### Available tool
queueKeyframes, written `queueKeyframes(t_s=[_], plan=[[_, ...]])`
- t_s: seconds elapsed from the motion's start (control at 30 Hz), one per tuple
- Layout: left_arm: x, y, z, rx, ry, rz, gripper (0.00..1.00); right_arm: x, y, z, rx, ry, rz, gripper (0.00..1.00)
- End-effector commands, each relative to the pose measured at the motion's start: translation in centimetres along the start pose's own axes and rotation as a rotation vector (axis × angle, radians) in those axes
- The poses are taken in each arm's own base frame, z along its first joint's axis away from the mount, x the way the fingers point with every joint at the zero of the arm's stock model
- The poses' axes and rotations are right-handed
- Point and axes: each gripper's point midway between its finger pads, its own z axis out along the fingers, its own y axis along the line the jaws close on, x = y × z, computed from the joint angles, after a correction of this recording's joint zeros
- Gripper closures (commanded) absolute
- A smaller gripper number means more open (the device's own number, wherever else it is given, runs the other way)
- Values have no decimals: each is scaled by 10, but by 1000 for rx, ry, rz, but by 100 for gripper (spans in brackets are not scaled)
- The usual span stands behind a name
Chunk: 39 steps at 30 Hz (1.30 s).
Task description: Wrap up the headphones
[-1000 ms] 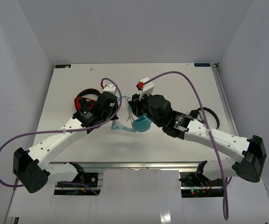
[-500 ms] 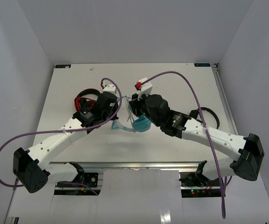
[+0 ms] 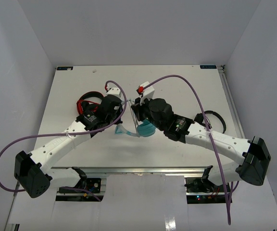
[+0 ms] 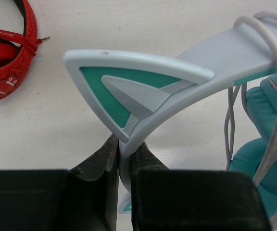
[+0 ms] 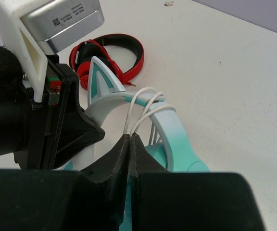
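Headphones (image 3: 144, 129) hung above the table (image 3: 177, 77) just right of the red headphones (image 3: 87, 99), held up between the two arms, with a teal cup (image 4: 266, 108) low and the pale band (image 4: 225, 60) arching above it. The left gripper (image 4: 124, 161) was clamped on the band's middle, directly under a cat ear (image 4: 124, 89) on the side of the band nearer the red headphones. The right gripper (image 5: 130, 143), on the side of the band away from the red headphones, had its fingers pressed together on the white cord (image 5: 141, 103). The cord ran up out of the jaws, and three strands crossed over the band. More cord hung twisted down beside the cup. Black headphones (image 3: 214, 120) lay well to the right of the red headphones, beyond the right arm. Compared with a second earlier, the right arm had swung a little toward the red headphones. Its wrist and elbow both sat slightly further left, and its purple cable (image 3: 196, 94) hung closer in. The left arm had barely shifted, and the headphones had kept their spot beside the red headphones.
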Motion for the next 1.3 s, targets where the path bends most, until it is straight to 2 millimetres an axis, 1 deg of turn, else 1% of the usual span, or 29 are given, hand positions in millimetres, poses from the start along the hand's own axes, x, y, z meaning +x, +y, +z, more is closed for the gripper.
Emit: queueKeyframes(t_s=[0.0,0.13,0.17,0.2,0.23,0.37,0.63,0.8,1.0,1.13,1.27], plan=[[-31,-17,-3,61,-80,-61,100,-17,11,-9,-55,-68,-3,92],[-35,-22,0,74,-79,-64,100,0,3,-8,-16,-38,-6,92],[-33,-23,1,77,-71,-60,100,4,1,-8,-10,-32,-7,91],[-36,-25,3,84,-70,-61,100,8,-1,-8,1,-31,-8,85],[-35,-26,5,88,-63,-59,100,11,-4,-7,12,-28,-12,83],[-30,-32,15,96,-37,-46,100,21,-12,-4,55,-13,-28,75],[-25,-34,27,99,-23,-42,100,38,-22,5,117,17,-55,72],[-23,-33,33,98,-12,-39,100,44,-31,6,168,25,-62,74],[-23,-29,36,91,-11,-43,100,45,-33,8,179,28,-67,70],[-26,-26,38,83,-16,-50,100,47,-31,7,168,36,-59,65],[-28,-25,42,80,-12,-51,100,44,-27,-1,150,30,-49,60]])
